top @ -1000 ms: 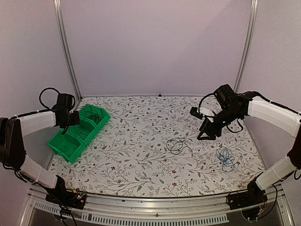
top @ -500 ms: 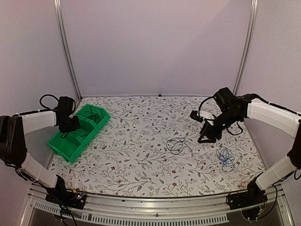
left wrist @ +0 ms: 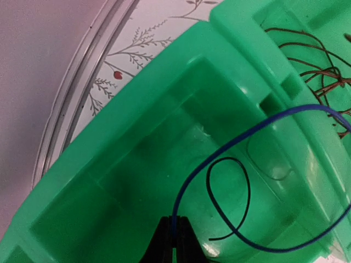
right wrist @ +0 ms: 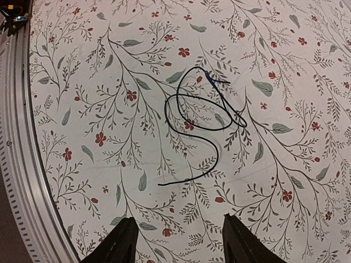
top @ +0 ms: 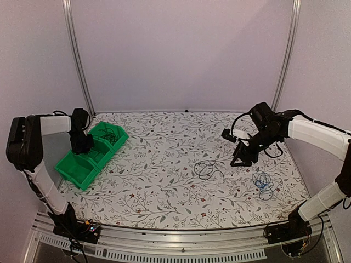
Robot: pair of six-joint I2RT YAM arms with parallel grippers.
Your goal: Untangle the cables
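My left gripper [top: 82,144] hangs over the green bin [top: 77,169], above its middle compartment. In the left wrist view the gripper [left wrist: 174,233] is shut on a thin blue cable [left wrist: 230,143] that arcs up and loops back across the bin [left wrist: 164,71]. A thin black cable [left wrist: 245,189] curls beside it. Brown cables [left wrist: 307,57] lie in the end compartment. My right gripper [top: 243,157] is open and empty above the table. A black cable [top: 207,170] lies loose to its left and ahead of the gripper [right wrist: 181,246] in the right wrist view [right wrist: 189,118]. A blue cable bundle [top: 263,182] lies near it.
The green three-compartment bin stands at the table's left edge next to the metal frame rail [left wrist: 82,104]. Upright frame posts [top: 77,60] stand at the back corners. The front metal rail [right wrist: 13,142] shows at the left of the right wrist view.
The left arm has folded upward and its gripper has moved lower over the bin. The right gripper has barely moved. The cables on the table lie as before.
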